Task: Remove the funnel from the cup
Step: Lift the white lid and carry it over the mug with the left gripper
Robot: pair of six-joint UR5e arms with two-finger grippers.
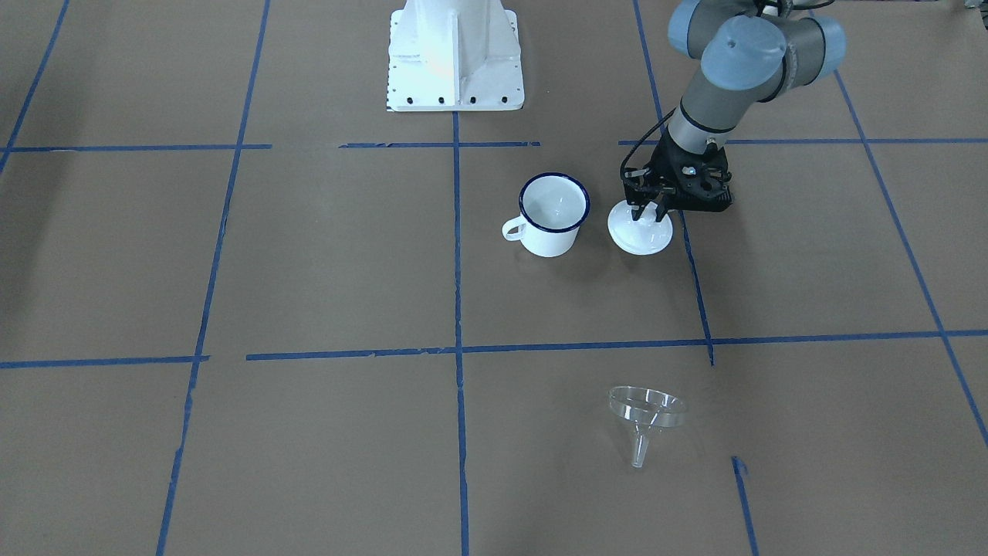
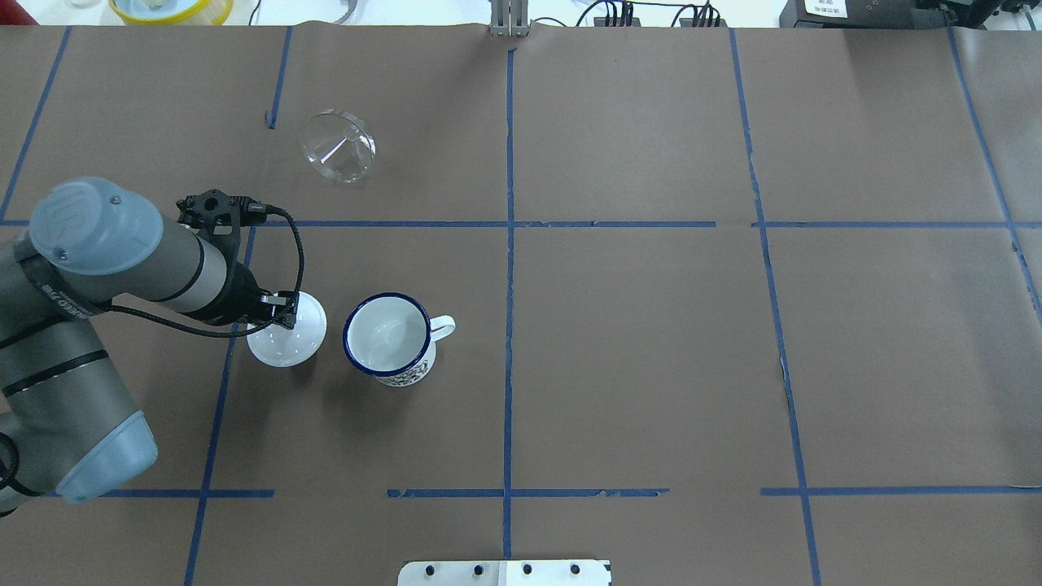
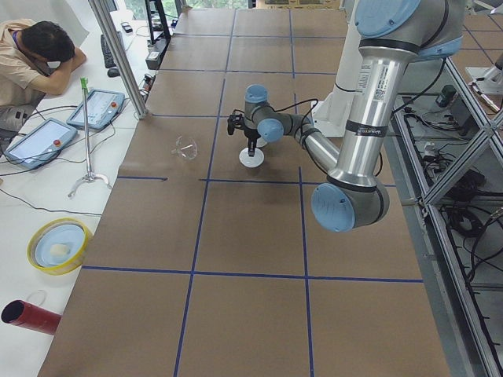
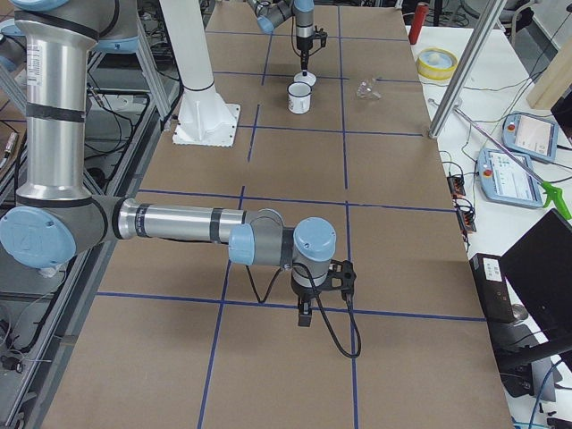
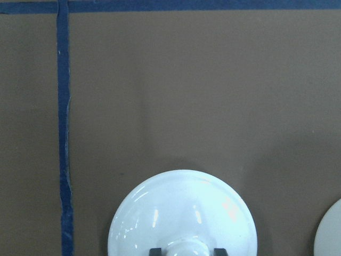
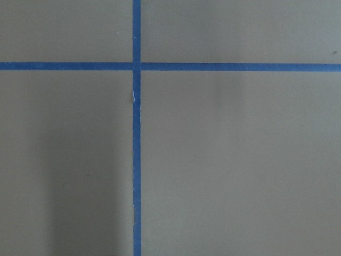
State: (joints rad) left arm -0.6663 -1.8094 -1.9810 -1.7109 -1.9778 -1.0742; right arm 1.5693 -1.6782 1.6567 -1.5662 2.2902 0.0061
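The clear funnel (image 1: 647,413) lies on its side on the brown paper, far from the cup, and also shows in the overhead view (image 2: 336,146). The white cup (image 1: 552,212) with the blue rim stands upright and empty (image 2: 389,338). My left gripper (image 1: 650,212) points down beside the cup, its fingers closed around the knob of a white domed lid (image 1: 639,232) that is lifted off the table. The left wrist view shows the lid (image 5: 181,213) with a fingertip on each side of the knob. My right gripper (image 4: 306,315) hangs over bare paper far from these things; I cannot tell whether it is open.
Blue tape lines (image 2: 509,244) divide the brown paper into squares. The robot's white base (image 1: 455,58) stands behind the cup. A yellow bowl (image 2: 171,8) sits past the far table edge. An operator and tablets are at the table's end (image 3: 39,55).
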